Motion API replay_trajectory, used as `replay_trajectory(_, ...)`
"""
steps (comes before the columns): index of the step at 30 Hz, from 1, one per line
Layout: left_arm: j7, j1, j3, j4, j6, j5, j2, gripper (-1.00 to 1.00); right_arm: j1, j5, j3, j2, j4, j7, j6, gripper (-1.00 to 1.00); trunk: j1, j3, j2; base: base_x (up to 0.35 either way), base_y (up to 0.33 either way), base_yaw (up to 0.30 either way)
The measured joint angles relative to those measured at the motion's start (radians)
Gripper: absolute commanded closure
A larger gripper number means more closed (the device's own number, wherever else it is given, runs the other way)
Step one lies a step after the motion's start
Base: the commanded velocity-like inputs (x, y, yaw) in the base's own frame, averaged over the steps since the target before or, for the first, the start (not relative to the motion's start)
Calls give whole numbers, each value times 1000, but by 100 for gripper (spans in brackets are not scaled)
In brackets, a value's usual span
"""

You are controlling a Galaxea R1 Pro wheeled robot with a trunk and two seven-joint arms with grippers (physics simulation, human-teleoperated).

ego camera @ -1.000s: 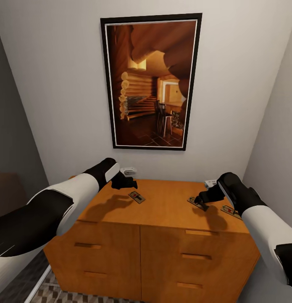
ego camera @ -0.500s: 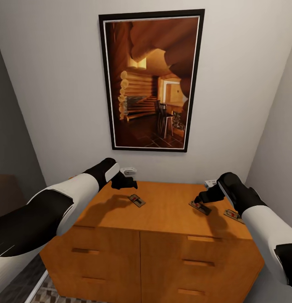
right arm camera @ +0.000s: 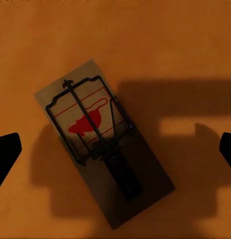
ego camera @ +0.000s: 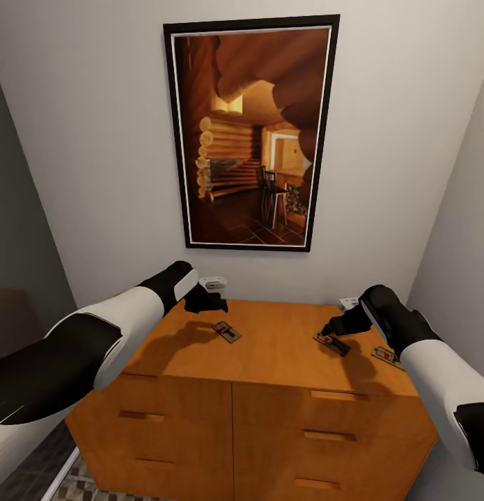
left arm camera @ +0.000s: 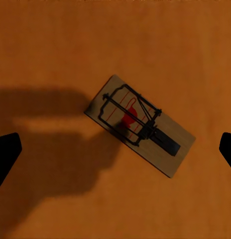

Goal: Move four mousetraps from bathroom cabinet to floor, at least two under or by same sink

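Cabinet (ego camera: pixel 269 348) top mostly bare between left gripper (ego camera: pixel 212 303) and right gripper (ego camera: pixel 332 328), both hovering above it, fingertips spread wide. Low obstacles on top: mousetrap (ego camera: pixel 227 331) below left gripper, second mousetrap (ego camera: pixel 331 344) under right gripper, third mousetrap (ego camera: pixel 385 356) by right edge. Back wall with framed picture (ego camera: pixel 250 132) closes rear; side wall crowds right arm; white piece of own wrist behind left gripper

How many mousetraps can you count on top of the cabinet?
3. One mousetrap lies below the left hand, a second mousetrap below the right hand, and a third mousetrap beside the right forearm. The arms may hide another.
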Motion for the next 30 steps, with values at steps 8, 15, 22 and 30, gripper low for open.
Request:
replay_trajectory(8, 0, 0, 0, 0, 0, 1, 0, -100, 0, -1, 1, 0, 0, 2, 0, -100, 0, 0, 0, 0, 0, 0)
replay_trajectory(15, 0, 0, 0, 0, 0, 1, 0, -100, 0, -2, 39, 0, -1, 4, 0, -100, 0, 0, 0, 0, 0, 0)
replay_trajectory(22, -1, 0, 0, 0, 0, 2, 0, -100, 0, -10, 142, 0, 0, 25, 0, -100, 0, 0, 0, 0, 0, 0)
replay_trajectory(30, -1, 0, 0, 0, 0, 3, 1, -100, 0, -10, 172, -5, 0, 75, 0, -100, 0, 0, 0, 0, 0, 0)
